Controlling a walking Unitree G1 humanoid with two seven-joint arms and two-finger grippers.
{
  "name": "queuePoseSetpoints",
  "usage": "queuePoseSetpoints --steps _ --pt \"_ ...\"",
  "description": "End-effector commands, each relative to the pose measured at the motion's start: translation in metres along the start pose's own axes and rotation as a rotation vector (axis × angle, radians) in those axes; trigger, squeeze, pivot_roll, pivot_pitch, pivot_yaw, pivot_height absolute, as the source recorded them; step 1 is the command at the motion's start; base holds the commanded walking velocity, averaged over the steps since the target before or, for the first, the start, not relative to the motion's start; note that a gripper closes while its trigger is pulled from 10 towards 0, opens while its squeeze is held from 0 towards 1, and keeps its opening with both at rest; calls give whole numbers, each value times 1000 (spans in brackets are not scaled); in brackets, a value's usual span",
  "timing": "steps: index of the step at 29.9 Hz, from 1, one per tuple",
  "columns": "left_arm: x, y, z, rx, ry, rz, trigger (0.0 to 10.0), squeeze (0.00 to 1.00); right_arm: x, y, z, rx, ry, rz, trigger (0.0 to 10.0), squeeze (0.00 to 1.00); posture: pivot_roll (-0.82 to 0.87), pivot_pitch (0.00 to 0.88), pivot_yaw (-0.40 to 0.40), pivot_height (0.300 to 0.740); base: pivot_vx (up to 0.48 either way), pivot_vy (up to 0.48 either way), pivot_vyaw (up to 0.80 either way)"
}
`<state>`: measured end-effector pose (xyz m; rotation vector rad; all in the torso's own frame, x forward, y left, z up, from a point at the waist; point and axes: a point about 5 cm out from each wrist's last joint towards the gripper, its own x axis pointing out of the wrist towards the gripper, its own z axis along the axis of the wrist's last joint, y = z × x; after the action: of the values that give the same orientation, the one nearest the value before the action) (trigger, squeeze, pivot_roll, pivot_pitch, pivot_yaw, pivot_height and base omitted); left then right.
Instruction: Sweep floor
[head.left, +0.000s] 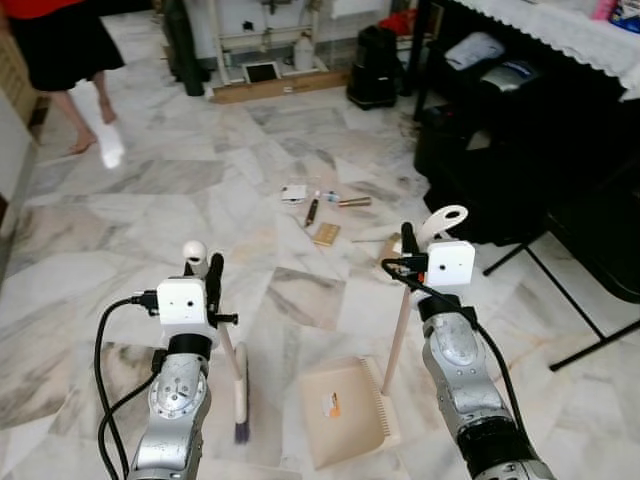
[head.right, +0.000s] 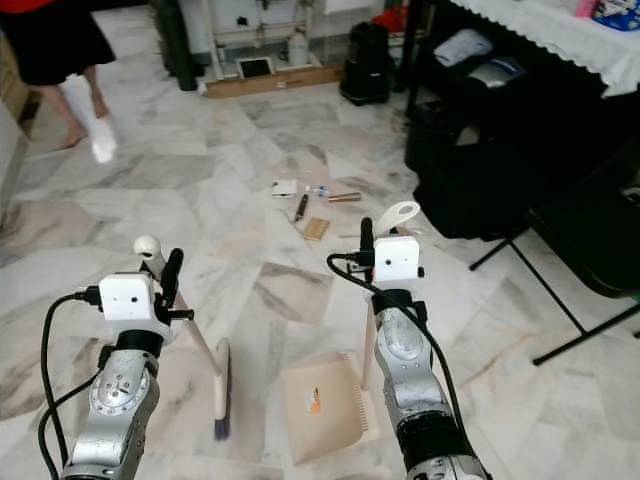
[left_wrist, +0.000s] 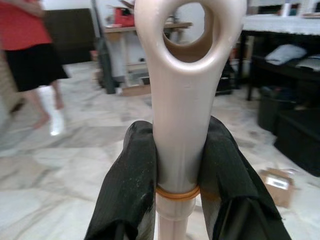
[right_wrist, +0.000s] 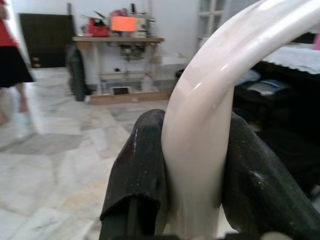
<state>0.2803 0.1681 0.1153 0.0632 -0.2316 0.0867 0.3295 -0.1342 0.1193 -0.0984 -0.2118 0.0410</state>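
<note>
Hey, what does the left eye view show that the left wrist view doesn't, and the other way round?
Left eye view alone: the dustpan on the marble floor, the litter ahead, and the right gripper on the dustpan handle. Left wrist view alone: the hole in the top of the broom handle. Both: the left gripper, the broom and a person.

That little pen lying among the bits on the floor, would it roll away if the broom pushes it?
Probably. The pen looks slim and round, lying on smooth polished marble floor, so it may roll or skid. It seems light, so the broom in the left tool should move it easily.
</note>
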Motion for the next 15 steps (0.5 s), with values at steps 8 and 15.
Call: queuePoseSetpoints --steps 8,15 --pt "1 1 7 9 -35 -8 10000 0 4 2 9 0 -35 5 10000 0 101 64 5 740 0 0 -800" --pt "2 1 7 9 -37 -7 10000 0 4 1 8 -1 -33 4 10000 0 101 65 5 740 0 0 -800"
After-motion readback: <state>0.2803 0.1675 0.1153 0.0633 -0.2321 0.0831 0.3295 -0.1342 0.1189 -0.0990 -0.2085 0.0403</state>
